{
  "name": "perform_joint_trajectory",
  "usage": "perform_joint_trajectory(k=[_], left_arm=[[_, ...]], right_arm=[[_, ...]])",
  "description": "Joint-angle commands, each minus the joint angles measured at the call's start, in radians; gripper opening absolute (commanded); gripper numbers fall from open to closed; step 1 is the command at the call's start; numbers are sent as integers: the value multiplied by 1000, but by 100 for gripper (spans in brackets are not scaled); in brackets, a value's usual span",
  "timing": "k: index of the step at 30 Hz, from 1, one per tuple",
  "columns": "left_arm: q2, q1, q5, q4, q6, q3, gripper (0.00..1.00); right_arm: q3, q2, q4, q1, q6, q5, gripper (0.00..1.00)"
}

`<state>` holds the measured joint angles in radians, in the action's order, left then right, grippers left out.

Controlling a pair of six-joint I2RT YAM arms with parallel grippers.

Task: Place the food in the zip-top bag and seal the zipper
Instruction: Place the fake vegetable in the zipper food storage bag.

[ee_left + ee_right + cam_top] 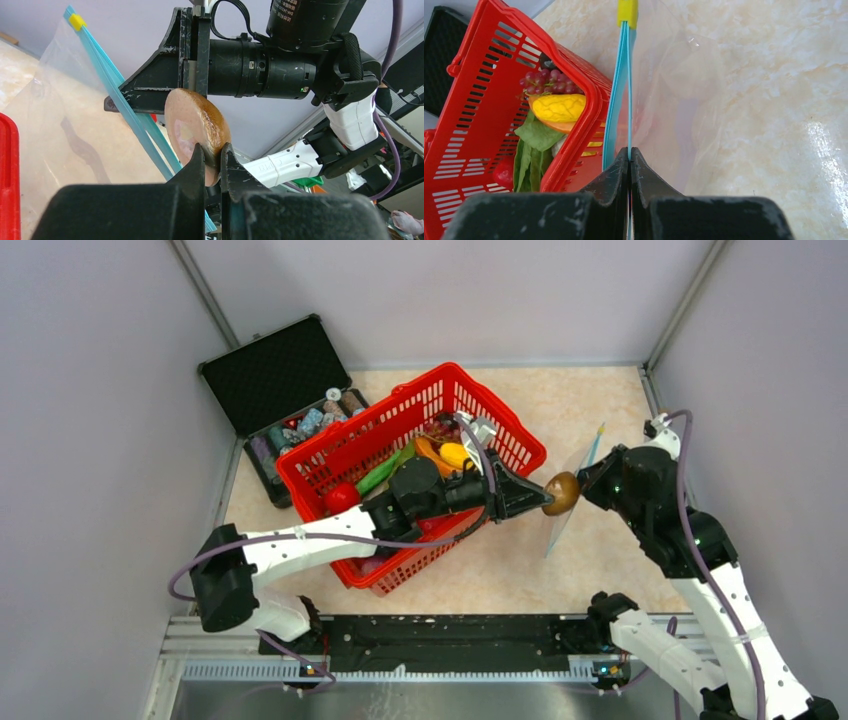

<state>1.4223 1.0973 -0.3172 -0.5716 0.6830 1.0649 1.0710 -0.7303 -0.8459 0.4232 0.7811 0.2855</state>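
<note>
1. You have the brown food piece pinched between the fingers of your left gripper, in the air just past the basket's right corner.
2. It sits right beside the bag, close to the blue zipper (the left wrist view does not show whether the two touch).
3. Your right gripper is pressed together on the zipper edge. It holds the bag up on edge, so from above it shows only as a thin slanted line.
4. The two blue strips run close together up to a yellow slider at the far end.
5. The bag's clear body hangs toward the table, and nothing shows inside it.
6. The rest of the food lies in the red basket: purple grapes, a yellow piece, green leaves and a red piece.
7. Your left arm reaches across the basket from the near left.
8. An open black case stands behind the basket at the far left.
</note>
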Motion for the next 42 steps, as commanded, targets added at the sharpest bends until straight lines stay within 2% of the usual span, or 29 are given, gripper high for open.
perform_joint_trajectory(k=[1, 7, 20, 24, 31, 39, 40, 42], left_arm=[[18, 6, -39, -82, 27, -23, 0], [6, 6, -74, -149, 32, -68, 0], [-14, 6, -4, -140, -27, -118, 0], [-30, 6, 66, -71, -50, -106, 0], [-11, 7, 218, 170, -82, -29, 0], [95, 4, 143, 238, -117, 154, 0], [106, 4, 135, 255, -120, 174, 5], [119, 4, 124, 283, -131, 203, 30]], right_arm=[[27, -15, 44, 9, 9, -21, 0], [58, -51, 37, 8, -8, -18, 0], [90, -63, 24, 8, -19, -27, 0], [90, -49, 17, 8, -21, -29, 0], [56, 6, 75, 8, -49, -100, 0], [28, 37, 94, 9, -128, -263, 0], [29, 43, 85, 8, -136, -261, 0], [32, 51, 71, 9, -156, -253, 0]])
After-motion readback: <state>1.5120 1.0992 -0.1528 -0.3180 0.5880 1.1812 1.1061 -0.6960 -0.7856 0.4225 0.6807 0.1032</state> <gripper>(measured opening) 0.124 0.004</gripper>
